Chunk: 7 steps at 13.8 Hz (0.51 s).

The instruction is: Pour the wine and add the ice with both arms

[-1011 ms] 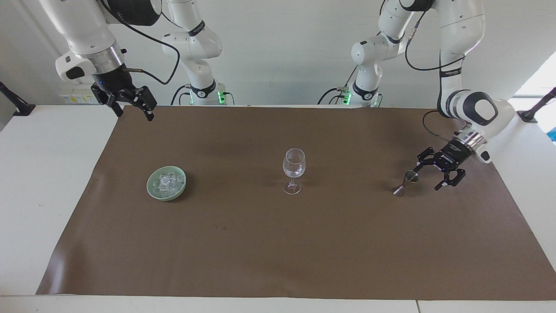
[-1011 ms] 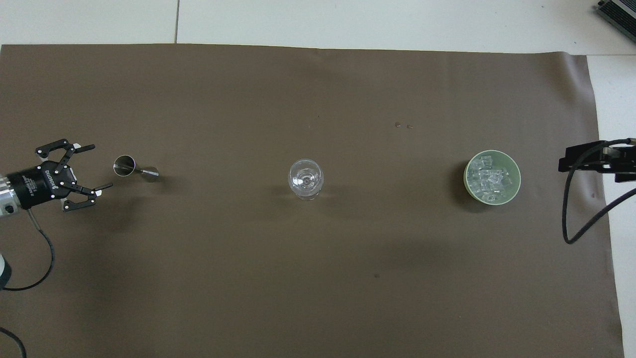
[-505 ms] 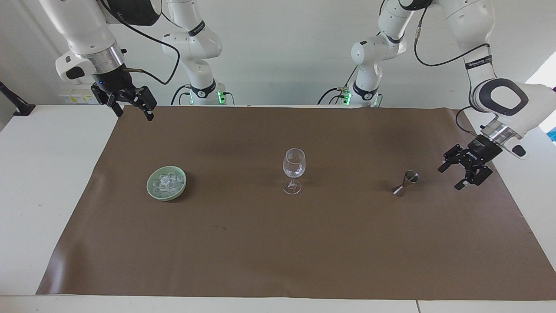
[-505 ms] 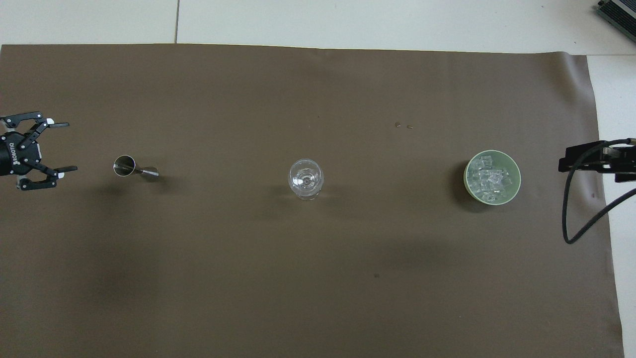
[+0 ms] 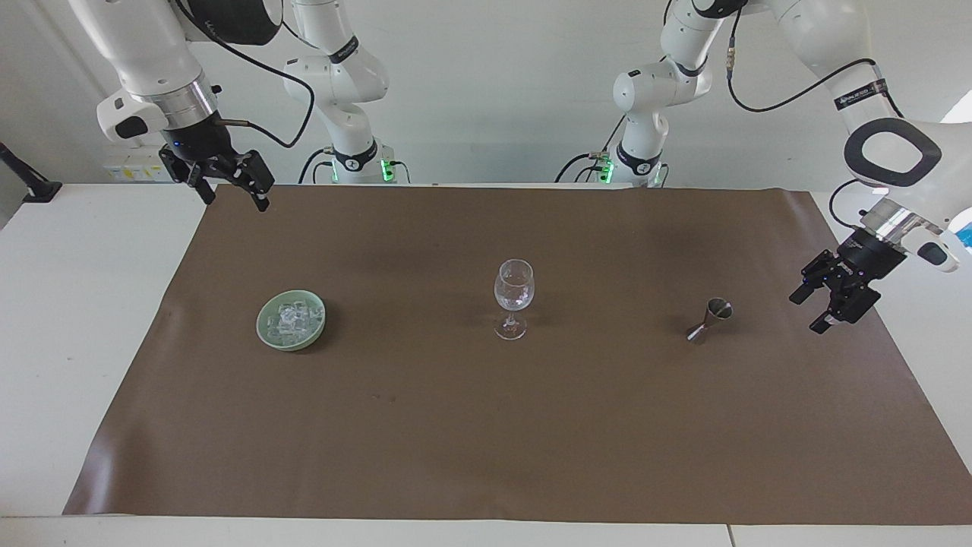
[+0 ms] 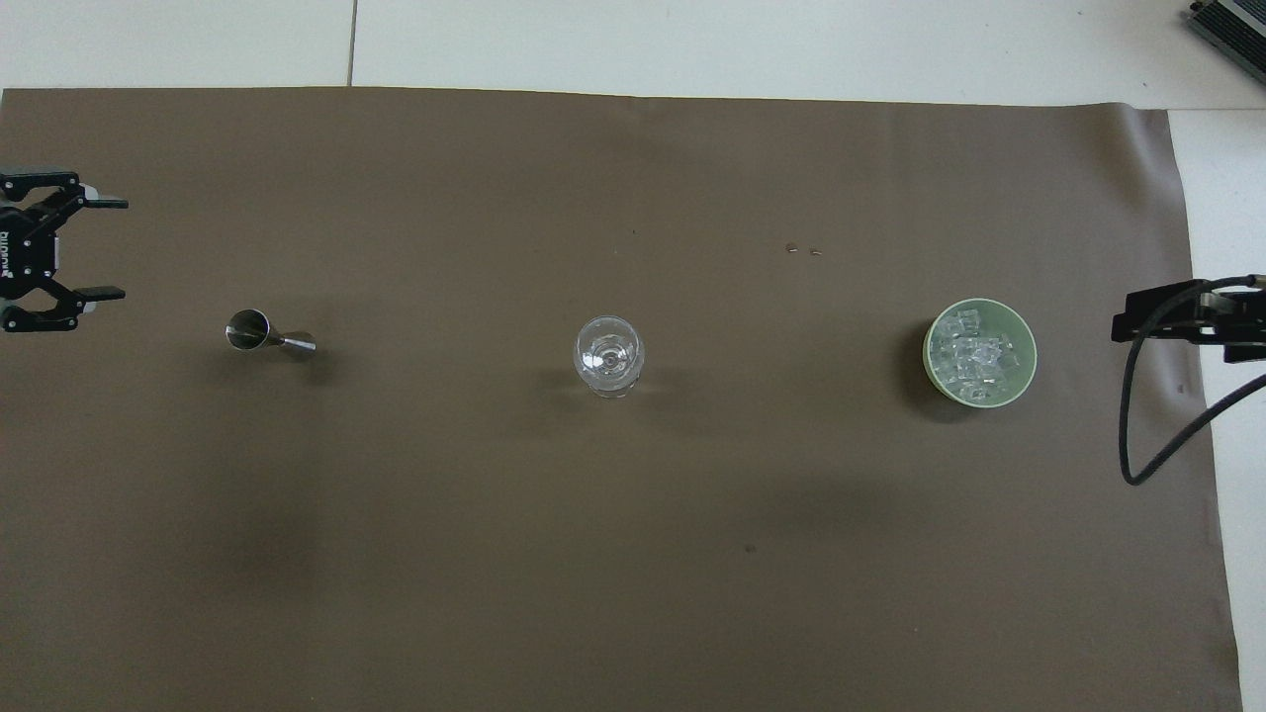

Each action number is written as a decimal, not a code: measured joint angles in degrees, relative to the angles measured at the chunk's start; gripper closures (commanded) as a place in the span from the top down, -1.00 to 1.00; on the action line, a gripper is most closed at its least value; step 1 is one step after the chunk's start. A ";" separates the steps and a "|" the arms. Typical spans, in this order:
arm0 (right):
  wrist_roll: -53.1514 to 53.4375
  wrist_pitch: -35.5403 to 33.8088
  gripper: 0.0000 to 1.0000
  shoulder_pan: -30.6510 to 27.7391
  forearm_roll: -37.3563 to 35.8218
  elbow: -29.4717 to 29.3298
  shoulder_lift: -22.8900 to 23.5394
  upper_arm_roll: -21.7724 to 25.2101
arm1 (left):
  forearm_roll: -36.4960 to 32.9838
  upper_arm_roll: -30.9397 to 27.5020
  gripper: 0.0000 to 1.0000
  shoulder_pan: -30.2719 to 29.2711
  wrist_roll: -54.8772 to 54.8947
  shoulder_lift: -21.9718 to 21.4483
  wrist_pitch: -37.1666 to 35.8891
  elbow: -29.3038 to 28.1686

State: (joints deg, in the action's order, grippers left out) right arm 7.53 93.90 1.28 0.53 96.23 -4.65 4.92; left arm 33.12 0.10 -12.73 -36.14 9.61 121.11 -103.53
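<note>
A clear wine glass (image 5: pixel 513 296) stands mid-mat; it also shows in the overhead view (image 6: pixel 608 356). A small metal jigger (image 5: pixel 710 319) sits toward the left arm's end (image 6: pixel 267 336). My left gripper (image 5: pixel 805 315) is open and empty, away from the jigger, over the mat's edge at that end (image 6: pixel 119 247). The ice (image 5: pixel 292 317) lies as several clear cubes in a pale green dish (image 5: pixel 262 325) toward the right arm's end; ice (image 6: pixel 977 356) and dish (image 6: pixel 928 354) show from above. My right gripper (image 5: pixel 234 196) waits, open, raised over the mat's edge at that end.
A brown mat (image 5: pixel 486 441) covers most of the white table (image 5: pixel 83 319). Two tiny specks (image 6: pixel 801 249) lie on the mat, farther from the robots than the glass. The right arm's black cable (image 6: pixel 1137 435) hangs over the mat's edge.
My left gripper has drawn back from beside the jigger toward the left arm's end of the table, staying open. The jigger, glass, dish and right arm have not moved.
</note>
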 measured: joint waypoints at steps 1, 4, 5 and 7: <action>0.00 0.00 1.00 0.00 0.00 0.00 0.00 0.00 | -2.26 0.07 1.00 0.85 0.02 -0.03 -0.01 0.61; 0.00 0.00 1.00 0.00 0.00 0.00 0.00 0.00 | -9.87 0.32 1.00 4.52 0.09 -0.86 -0.04 2.02; 0.00 0.00 1.00 0.00 0.00 0.00 0.00 0.00 | -12.91 0.40 1.00 6.53 0.08 -1.66 -0.05 2.24; 0.00 0.00 1.00 0.00 0.00 0.00 0.00 0.00 | -16.92 0.52 1.00 10.13 -0.05 -3.37 -0.06 2.38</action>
State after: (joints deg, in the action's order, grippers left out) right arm 7.53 93.90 1.28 0.53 96.23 -4.65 4.92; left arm 16.20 0.62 -2.60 -36.19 6.24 121.05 -101.15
